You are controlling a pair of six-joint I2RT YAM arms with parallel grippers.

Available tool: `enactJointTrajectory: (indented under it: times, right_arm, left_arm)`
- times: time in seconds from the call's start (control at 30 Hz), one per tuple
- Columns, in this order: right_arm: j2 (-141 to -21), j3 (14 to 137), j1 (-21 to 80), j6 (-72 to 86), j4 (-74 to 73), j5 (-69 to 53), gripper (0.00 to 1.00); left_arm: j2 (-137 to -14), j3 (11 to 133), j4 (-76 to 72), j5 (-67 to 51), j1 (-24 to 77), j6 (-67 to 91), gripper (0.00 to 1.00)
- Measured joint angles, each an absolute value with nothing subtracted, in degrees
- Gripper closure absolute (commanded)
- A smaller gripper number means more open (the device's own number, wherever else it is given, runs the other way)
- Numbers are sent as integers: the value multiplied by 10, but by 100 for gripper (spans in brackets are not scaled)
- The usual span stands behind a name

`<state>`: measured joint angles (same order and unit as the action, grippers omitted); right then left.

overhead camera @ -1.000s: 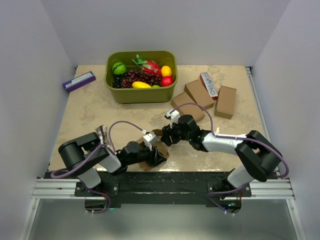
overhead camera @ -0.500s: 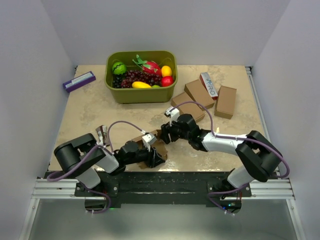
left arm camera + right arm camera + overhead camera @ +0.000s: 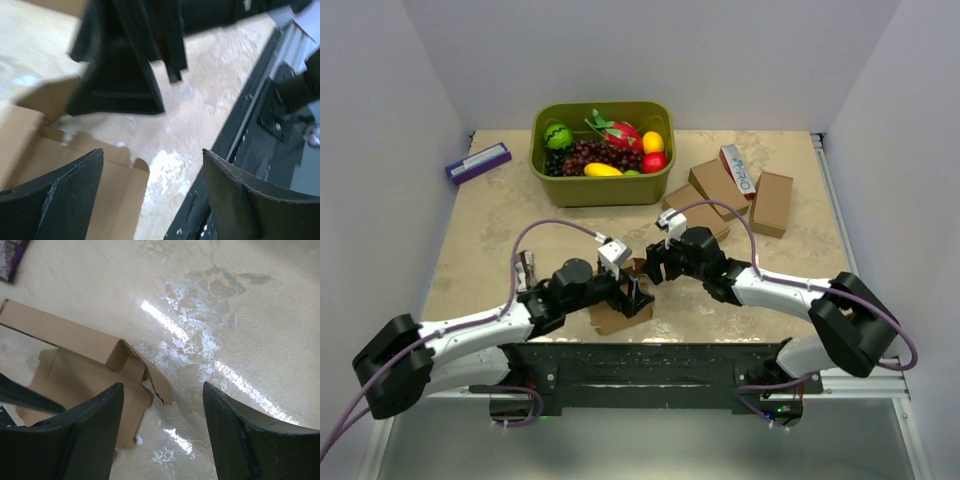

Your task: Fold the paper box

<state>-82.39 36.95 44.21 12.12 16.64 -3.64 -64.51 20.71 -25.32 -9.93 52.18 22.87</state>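
Right now the paper box [image 3: 610, 320] lies flat on the table [image 3: 500, 230] at the lower centre of the top view, mostly hidden under the ends of both arms. Your left gripper [image 3: 151, 157] is spread wide with part of the box and bare table in view between its fingers, and the box sits at the lower left of that view. Your right gripper [image 3: 161, 386] is spread too, pinching nothing, and hangs over the box's open end.

The step in hand looks like closing that end. Pin the body with 1 gripper before the other pushes, since thin card will likely slide or buckle. Work the small flap [image 3: 155, 382] first, along its crease, and keep the push low.

In the right wrist view the long axis runs from the left edge down toward the centre, with the open end facing the centre. The top view hides the axis.
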Motion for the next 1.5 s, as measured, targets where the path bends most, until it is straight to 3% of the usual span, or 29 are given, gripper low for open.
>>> enactJointTrajectory:
  times: [0.17,0.4,0.87,1.23,1.5]
  right_arm:
    - [-794,361,442,129,167,-35,30]
    - [-796,360,443,135,167,-24,34]
    - [-796,360,450,139,157,-5,41]
    - [-818,360,455,138,159,-5,49]
    - [-833,360,467,137,163,-4,56]
  left_arm:
    - [-566,290,-75,-18,477,235,8]
    - [-512,283,56,24,374,284,7]
    - [-492,192,62,2,307,387,21]
    - [-432,169,7,-17,303,415,22]
    - [-438,158,-8,-21,284,426,34]
